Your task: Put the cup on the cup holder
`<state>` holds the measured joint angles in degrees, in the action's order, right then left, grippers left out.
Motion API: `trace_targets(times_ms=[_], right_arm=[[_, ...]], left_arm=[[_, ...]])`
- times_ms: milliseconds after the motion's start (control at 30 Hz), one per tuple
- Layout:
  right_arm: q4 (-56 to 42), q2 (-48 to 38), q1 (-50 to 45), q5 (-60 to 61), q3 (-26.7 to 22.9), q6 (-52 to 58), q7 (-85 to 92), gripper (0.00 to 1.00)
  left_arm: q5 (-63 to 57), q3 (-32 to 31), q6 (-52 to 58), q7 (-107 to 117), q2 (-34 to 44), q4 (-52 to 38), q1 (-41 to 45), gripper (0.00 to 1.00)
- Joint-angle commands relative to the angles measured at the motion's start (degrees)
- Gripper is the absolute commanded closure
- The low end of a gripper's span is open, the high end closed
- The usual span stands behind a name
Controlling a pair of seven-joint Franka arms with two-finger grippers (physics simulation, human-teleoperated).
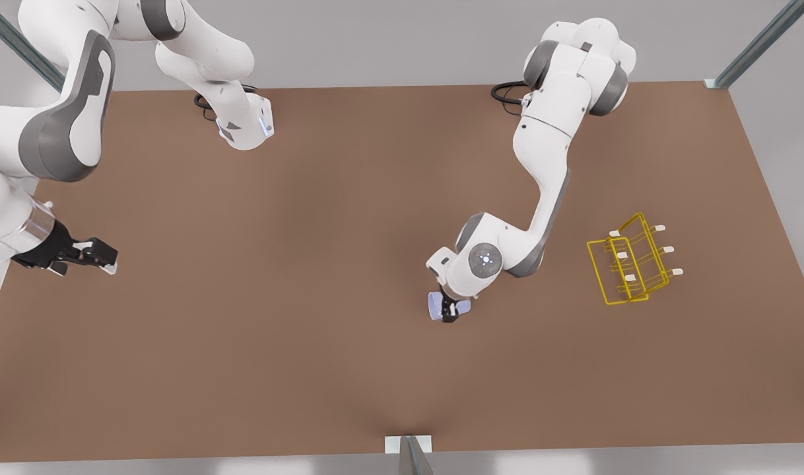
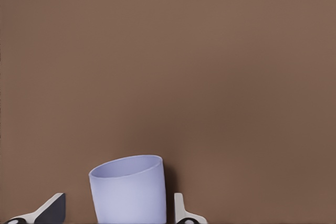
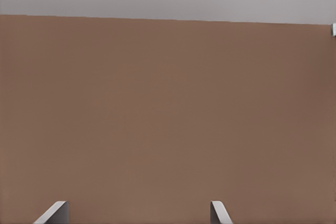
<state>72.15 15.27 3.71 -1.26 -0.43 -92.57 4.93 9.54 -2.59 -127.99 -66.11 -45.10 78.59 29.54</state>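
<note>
The pale lavender cup [image 1: 435, 306] lies on its side on the brown table [image 1: 309, 297], right of the middle in the front view. My left gripper [image 1: 449, 311] is down over it, open, with one finger on each side. In the left wrist view the cup [image 2: 128, 192] sits between the fingertips [image 2: 181, 211]; one is close against its wall, the other stands a little apart. The yellow wire cup holder [image 1: 633, 260] with white-capped prongs stands farther toward the front view's right. My right gripper [image 1: 101, 257] waits open at the front view's left edge, nothing between its fingers.
The table's near edge carries a small metal bracket [image 1: 408, 445] at its middle. Bare brown surface lies between the cup and the cup holder. Metal frame posts [image 1: 758, 46] rise at the far corners.
</note>
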Motion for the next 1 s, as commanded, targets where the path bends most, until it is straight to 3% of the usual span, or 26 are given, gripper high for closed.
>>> trace_targets(times_ms=[0,467,967], right_arm=[[0.19,0.28,-0.11,-0.14,0.07,-0.94,-6.07,0.00],[0.10,1.34,0.06,0.12,-0.36,-3.23,-6.16,0.00],[0.10,1.43,-0.02,0.12,-0.36,-3.23,-6.16,0.00]], left_arm=[[0.48,0.04,-1.21,-5.78,0.01,-0.10,-0.01,0.00],[0.22,0.92,-0.33,11.44,-1.57,0.16,-0.89,0.00],[0.83,0.92,-0.42,14.17,-5.70,-0.01,-1.33,0.00]])
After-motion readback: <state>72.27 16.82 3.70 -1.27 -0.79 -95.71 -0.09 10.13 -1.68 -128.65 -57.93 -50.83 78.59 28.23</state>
